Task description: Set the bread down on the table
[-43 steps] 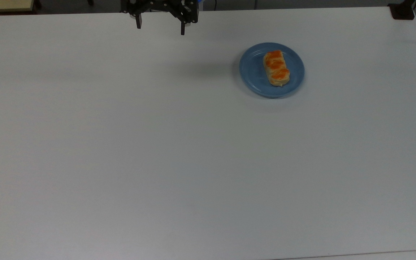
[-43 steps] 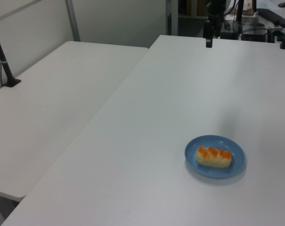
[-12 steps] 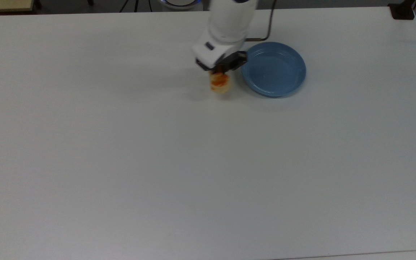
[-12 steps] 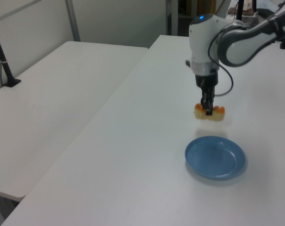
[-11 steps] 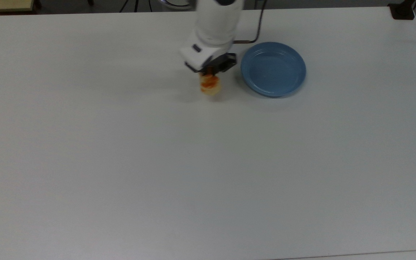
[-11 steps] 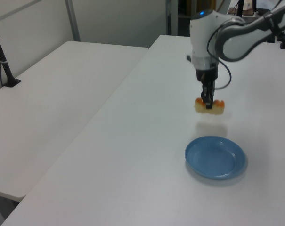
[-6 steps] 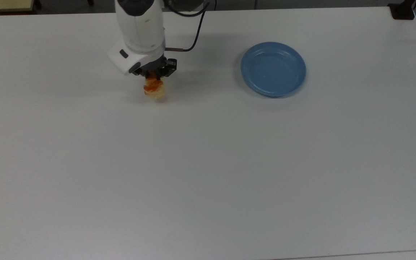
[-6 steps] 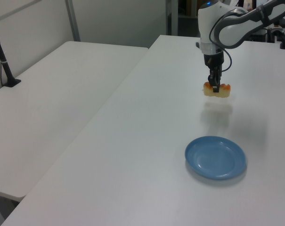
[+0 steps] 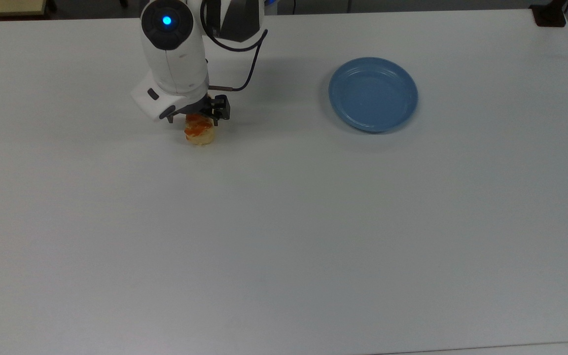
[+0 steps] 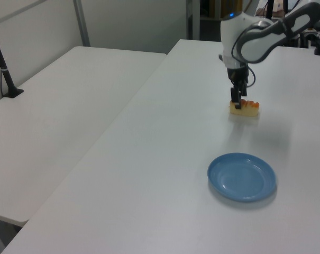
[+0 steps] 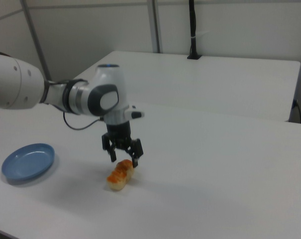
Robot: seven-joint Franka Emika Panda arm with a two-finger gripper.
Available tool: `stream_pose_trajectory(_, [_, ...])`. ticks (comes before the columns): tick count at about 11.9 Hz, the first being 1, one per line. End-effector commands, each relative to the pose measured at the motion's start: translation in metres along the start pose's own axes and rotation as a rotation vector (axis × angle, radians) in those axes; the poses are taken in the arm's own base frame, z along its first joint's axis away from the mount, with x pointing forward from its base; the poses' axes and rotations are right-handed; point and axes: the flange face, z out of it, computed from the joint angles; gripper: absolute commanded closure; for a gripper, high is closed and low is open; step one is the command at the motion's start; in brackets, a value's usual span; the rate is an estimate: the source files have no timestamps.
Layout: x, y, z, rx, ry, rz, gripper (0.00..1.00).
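**Bread down, release under way**

The bread [image 11: 120, 175] lay on the table [image 9: 284, 236] toward its far edge in the top view, well apart from the blue plate [image 9: 372, 94]. The gripper [image 11: 123, 157] stood spread just above it, gripping nothing; next, lift straight clear

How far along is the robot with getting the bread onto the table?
Nearly done. The bread is off the blue plate, which sits empty, and appears to rest on the table. In hand: the gripper hangs just above it, fingers spread and seemingly clear of the loaf. Left: lift the arm away.
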Motion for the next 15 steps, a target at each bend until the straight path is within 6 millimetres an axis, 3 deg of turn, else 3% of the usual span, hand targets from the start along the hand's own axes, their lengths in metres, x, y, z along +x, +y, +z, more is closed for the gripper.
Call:
stream_pose_trajectory(1, [0.005, 0.001, -0.082, -0.013, -0.004, 0.012, 0.0])
stream_pose_trajectory(4, [-0.007, -0.024, -0.163, 0.037, 0.065, 0.002, 0.0])
stream_pose_trajectory(5, [-0.016, -0.038, -0.19, 0.03, 0.096, -0.02, 0.0])
stream_pose_trajectory(7, [-0.047, -0.047, -0.235, 0.022, 0.132, -0.033, 0.0])
stream_pose_trajectory(9, [-0.075, -0.056, -0.26, 0.015, 0.115, -0.049, 0.0])
stream_pose_trajectory(11, [-0.088, -0.054, -0.269, 0.024, 0.104, -0.046, 0.0])
stream_pose_trajectory(15, [-0.09, -0.047, -0.273, 0.046, 0.116, -0.032, 0.0])
